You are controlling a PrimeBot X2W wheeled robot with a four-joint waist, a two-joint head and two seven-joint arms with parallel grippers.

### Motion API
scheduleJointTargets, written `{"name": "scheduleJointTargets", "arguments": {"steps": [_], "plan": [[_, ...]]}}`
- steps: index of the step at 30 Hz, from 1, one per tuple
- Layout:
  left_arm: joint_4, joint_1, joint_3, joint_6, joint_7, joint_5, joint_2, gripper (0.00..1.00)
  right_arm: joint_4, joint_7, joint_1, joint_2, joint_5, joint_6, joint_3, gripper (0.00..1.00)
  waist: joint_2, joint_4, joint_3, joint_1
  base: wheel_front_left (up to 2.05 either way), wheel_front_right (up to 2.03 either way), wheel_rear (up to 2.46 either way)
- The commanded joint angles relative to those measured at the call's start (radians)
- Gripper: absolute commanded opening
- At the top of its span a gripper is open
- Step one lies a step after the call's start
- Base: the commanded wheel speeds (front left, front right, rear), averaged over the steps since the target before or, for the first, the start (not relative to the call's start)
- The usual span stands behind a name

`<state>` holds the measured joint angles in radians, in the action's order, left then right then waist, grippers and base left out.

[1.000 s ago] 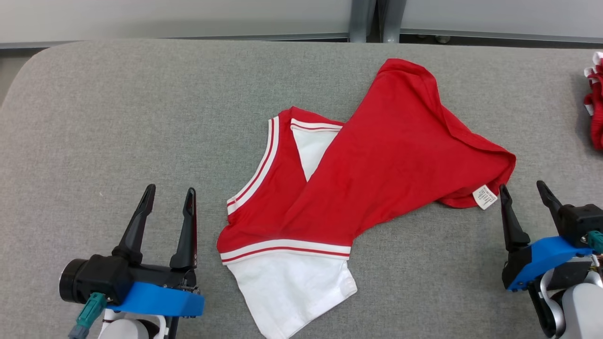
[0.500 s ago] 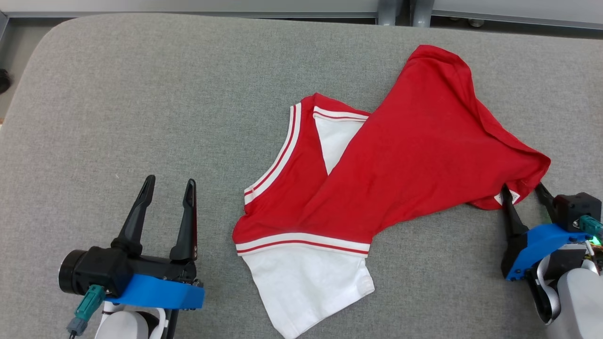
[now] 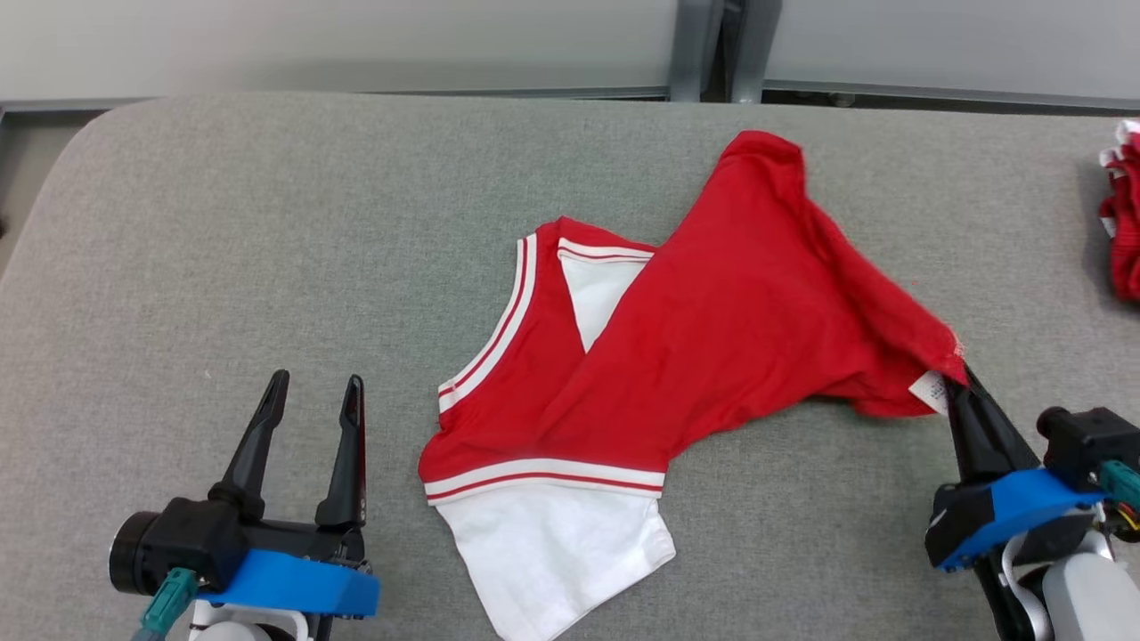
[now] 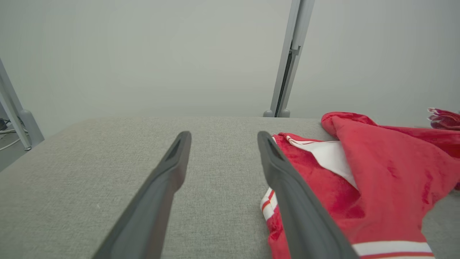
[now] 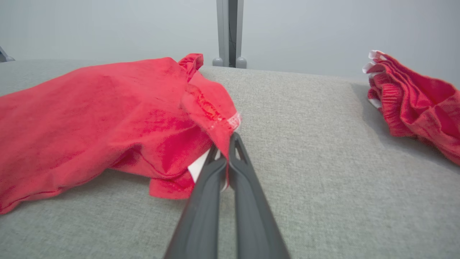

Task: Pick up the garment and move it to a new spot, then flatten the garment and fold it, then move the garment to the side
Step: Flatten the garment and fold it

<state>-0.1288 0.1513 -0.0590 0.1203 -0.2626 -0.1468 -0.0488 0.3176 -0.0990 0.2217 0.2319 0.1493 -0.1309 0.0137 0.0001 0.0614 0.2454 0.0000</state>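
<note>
The left tool (image 3: 318, 381) rests low over the grey padded table (image 3: 223, 231) at the near left. Its fingers are spread wide and hold nothing, probably kept ready to take a second corner. The red and white V-neck shirt (image 3: 712, 312) lies crumpled across the middle of the table, with a red panel thrown over the white-lined neck and a white part nearest the robot, so it needs lifting before it can be flattened. At its right tip, by the white care label (image 3: 929, 390), the right tool (image 3: 964, 378) is pinched tight on the hem (image 5: 215, 111), which stands lifted off the table there; such a corner grip suits dragging the shirt to a new spot. A second bunched red garment (image 3: 1124, 223) sits well apart at the far right edge, out of the way.
</note>
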Motion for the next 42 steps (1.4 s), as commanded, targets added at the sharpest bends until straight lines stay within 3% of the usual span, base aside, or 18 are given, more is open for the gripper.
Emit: {"name": "scheduleJointTargets", "arguments": {"steps": [1, 7, 12, 18, 31, 33, 34, 36, 42], "plan": [[0.001, -0.013, 0.005, -0.001, -0.003, 0.003, -0.004, 1.0, -0.031, 0.008, -0.035, 0.009, 0.013, 0.0, -0.005, 0.0, -0.0001, -0.022, -0.022, 0.0, 0.0, 0.0, 0.0], [0.002, -0.036, 0.007, -0.001, -0.003, 0.007, -0.004, 1.0, -0.291, 0.107, -0.223, 0.069, 0.106, 0.0, -0.077, 0.0, -0.0001, -0.053, -0.051, 0.0, 0.0, 0.0, 0.0], [0.002, -0.046, 0.007, 0.002, -0.003, 0.01, -0.004, 1.0, -0.416, 0.177, -0.35, 0.104, 0.189, 0.0, -0.165, 0.0, -0.0001, -0.066, -0.054, 0.0, 0.0, 0.0, 0.0], [0.002, -0.047, 0.001, 0.003, -0.003, 0.011, -0.004, 1.0, -0.431, 0.215, -0.409, 0.157, 0.273, 0.0, -0.258, 0.0, -0.0001, -0.066, -0.054, 0.0, 0.0, 0.0, 0.0], [-0.01, -0.06, 0.001, 0.005, -0.003, 0.012, -0.004, 1.0, -0.379, 0.291, -0.447, 0.225, 0.426, 0.0, -0.298, 0.0, -0.0001, -0.058, -0.073, 0.0, 0.0, 0.0, 0.0], [-0.01, -0.062, 0.002, 0.005, -0.003, 0.01, -0.004, 1.0, -0.375, 0.282, -0.448, 0.234, 0.44, 0.0, -0.304, 0.24, -0.0001, -0.059, -0.075, 0.0, 0.0, 0.0, 0.0], [-0.011, -0.063, 0.003, 0.005, -0.003, 0.01, -0.004, 1.0, -0.373, 0.279, -0.447, 0.238, 0.444, 0.0, -0.306, 0.45, -0.0001, -0.06, -0.076, 0.0, 0.0, 0.0, 0.0], [-0.011, -0.064, 0.004, 0.005, -0.003, 0.009, -0.004, 1.0, -0.374, 0.262, -0.44, 0.25, 0.445, 0.0, -0.306, 1.0, -0.0001, -0.061, -0.077, 0.0, 0.0, 0.0, 0.0], [-0.006, -0.065, 0.004, 0.002, -0.003, 0.01, -0.004, 1.0, -0.402, 0.16, -0.413, 0.265, 0.446, 0.0, -0.286, 1.0, -0.0001, -0.06, -0.081, 0.0, 0.0, 0.0, 0.0]]}}
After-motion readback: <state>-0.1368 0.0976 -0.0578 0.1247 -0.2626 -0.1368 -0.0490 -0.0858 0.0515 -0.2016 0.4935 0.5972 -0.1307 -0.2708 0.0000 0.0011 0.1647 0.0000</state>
